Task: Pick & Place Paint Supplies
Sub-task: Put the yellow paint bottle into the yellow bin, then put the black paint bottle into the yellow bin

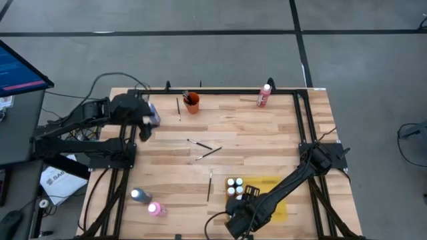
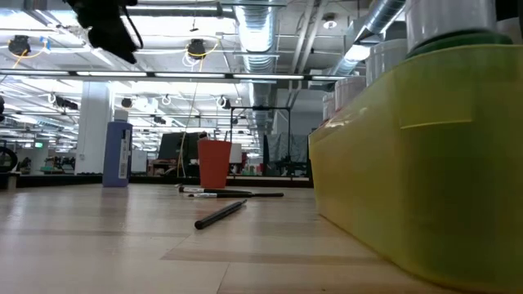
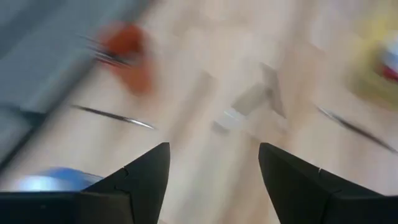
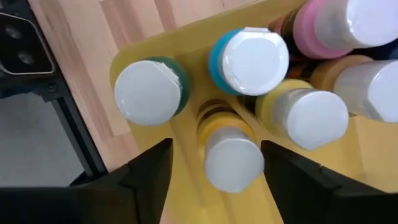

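Both grippers parted, nothing held.
L gripper (image 3: 211, 180) hangs over the table's (image 1: 267, 133) far-left w/ fingers apart; brushes (image 1: 203, 148) lie flat mid-table (two crossed); bottles (image 4: 242, 155) stand upright in the tray (image 1: 277, 183), caps seen from the wrist and the high view, R gripper (image 4: 214, 180) spread over them.

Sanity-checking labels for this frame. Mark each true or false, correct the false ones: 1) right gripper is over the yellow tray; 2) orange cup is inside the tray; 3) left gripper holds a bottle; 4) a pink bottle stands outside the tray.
1) True: the right gripper is over the yellow tray.
2) False: the orange cup stands at the far edge, apart from the tray.
3) False: the left gripper is open and empty.
4) True: the pink bottle stands on bare wood.
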`<action>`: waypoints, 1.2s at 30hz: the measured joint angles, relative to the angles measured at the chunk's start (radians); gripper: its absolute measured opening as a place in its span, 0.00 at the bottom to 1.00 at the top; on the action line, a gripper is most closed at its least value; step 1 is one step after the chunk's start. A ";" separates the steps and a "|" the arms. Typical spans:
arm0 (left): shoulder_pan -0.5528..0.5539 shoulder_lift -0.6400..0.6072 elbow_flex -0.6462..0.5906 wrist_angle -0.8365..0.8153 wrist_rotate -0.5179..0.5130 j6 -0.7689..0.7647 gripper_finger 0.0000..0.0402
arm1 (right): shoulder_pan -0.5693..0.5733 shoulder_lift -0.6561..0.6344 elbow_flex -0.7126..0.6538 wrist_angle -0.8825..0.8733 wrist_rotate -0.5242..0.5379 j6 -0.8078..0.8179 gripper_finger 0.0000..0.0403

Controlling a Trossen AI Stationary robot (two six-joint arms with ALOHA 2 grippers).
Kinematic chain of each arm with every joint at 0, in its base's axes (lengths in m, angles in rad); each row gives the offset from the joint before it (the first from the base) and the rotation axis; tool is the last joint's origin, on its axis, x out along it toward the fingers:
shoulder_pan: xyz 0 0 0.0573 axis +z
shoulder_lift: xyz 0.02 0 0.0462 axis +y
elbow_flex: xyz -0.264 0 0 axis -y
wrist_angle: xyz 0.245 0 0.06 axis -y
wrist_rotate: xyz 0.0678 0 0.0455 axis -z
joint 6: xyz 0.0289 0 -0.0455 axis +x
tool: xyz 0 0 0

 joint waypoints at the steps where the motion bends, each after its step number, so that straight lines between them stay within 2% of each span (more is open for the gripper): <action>1: -0.007 -0.001 0.000 -0.030 0.069 0.018 0.59 | 0.000 -0.003 0.000 0.000 0.000 0.001 0.59; 4: -0.044 -0.006 0.000 -0.101 0.219 0.010 0.59 | 0.000 -0.005 0.000 0.000 0.000 0.001 0.59; 8: -0.131 -0.014 0.000 -0.170 0.356 -0.032 0.59 | 0.000 -0.005 0.000 0.000 0.000 0.003 0.59; 16: -0.433 -0.022 0.000 -0.189 0.458 -0.260 0.59 | -0.007 -0.005 0.000 0.000 0.005 0.003 0.59; 20: -0.631 -0.028 0.000 -0.202 0.436 -0.392 0.59 | -0.008 -0.005 0.000 0.000 0.012 0.003 0.59; 26: -0.914 0.005 0.000 -0.214 0.333 -0.539 0.59 | -0.008 -0.005 0.000 0.000 0.041 0.004 0.59; 31: -1.112 0.102 0.000 -0.212 0.217 -0.571 0.59 | -0.010 -0.005 0.000 0.000 0.084 0.004 0.59; 36: -1.268 0.235 0.000 -0.184 0.190 -0.605 0.59 | -0.014 -0.005 0.000 0.000 0.086 0.004 0.59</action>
